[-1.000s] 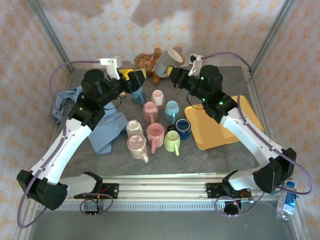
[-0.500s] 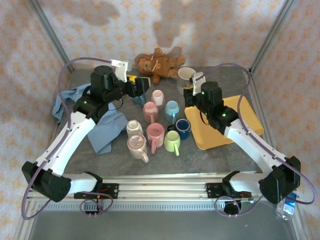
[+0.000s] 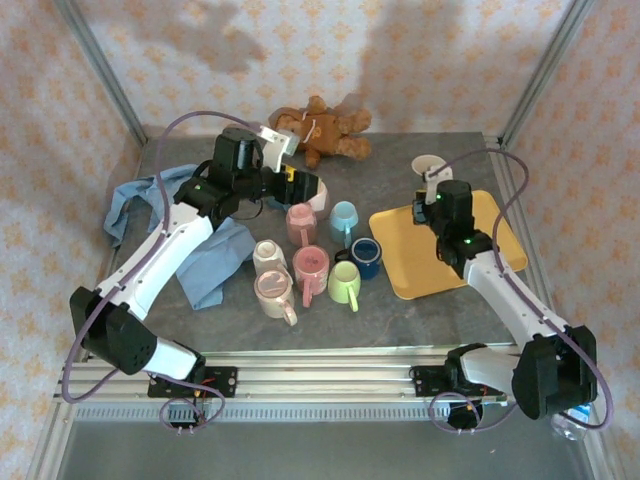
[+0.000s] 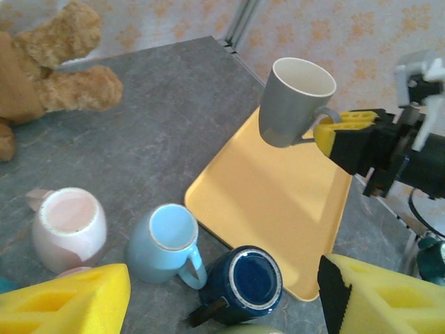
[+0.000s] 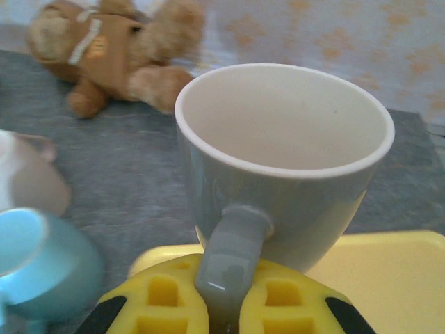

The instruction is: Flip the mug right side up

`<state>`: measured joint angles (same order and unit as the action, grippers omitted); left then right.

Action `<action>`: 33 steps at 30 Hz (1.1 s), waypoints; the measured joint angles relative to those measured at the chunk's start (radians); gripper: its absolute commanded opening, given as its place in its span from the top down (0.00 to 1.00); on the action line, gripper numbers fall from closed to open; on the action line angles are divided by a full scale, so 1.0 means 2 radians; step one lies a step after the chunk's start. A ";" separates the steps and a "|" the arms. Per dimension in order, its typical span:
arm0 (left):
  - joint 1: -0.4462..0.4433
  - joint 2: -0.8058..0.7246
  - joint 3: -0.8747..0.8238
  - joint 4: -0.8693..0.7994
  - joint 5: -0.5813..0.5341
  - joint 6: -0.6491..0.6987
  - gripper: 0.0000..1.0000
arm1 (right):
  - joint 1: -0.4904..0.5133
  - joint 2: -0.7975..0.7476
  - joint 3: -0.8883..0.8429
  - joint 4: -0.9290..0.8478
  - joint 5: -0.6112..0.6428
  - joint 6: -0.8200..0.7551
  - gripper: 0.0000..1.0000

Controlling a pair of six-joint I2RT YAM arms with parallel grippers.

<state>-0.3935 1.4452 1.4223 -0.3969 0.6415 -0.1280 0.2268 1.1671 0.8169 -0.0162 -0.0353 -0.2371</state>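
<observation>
since 1 s ago the right claw [image 5: 222, 300] swung the grey mug [image 5: 278, 174] from by the teddy [image 3: 320, 125] to above the yellow tray [image 4: 278, 209], far end. it was pinched on the handle, mouth up. left claw [image 4: 222, 292] hung wide open, empty. prob. needed lowering level & slow: smooth, glossy, tapered ceramic.

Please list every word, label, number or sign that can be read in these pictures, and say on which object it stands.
No text can be read.
The teddy bear wears a pale band with a small orange mark: too blurred to read.
The grey mug and the yellow tray show no printing.
</observation>
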 measured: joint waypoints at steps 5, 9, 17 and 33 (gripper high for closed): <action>-0.006 0.004 0.000 0.006 0.008 -0.001 0.28 | -0.063 0.002 -0.037 0.022 0.005 0.004 1.00; -0.010 0.010 0.001 0.011 0.008 -0.003 0.28 | -0.109 0.025 -0.054 0.053 0.006 0.014 1.00; -0.014 0.012 0.001 0.013 0.000 -0.015 0.29 | -0.159 0.111 -0.071 0.132 0.001 0.023 1.00; -0.016 0.012 0.001 0.013 -0.024 -0.016 0.29 | -0.204 0.239 -0.046 0.271 -0.038 0.001 1.00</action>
<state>-0.4259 1.4693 1.4242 -0.3710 0.5941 -0.1600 -0.1806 1.6459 0.7242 0.5251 -0.1116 -0.2359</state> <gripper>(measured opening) 0.709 0.102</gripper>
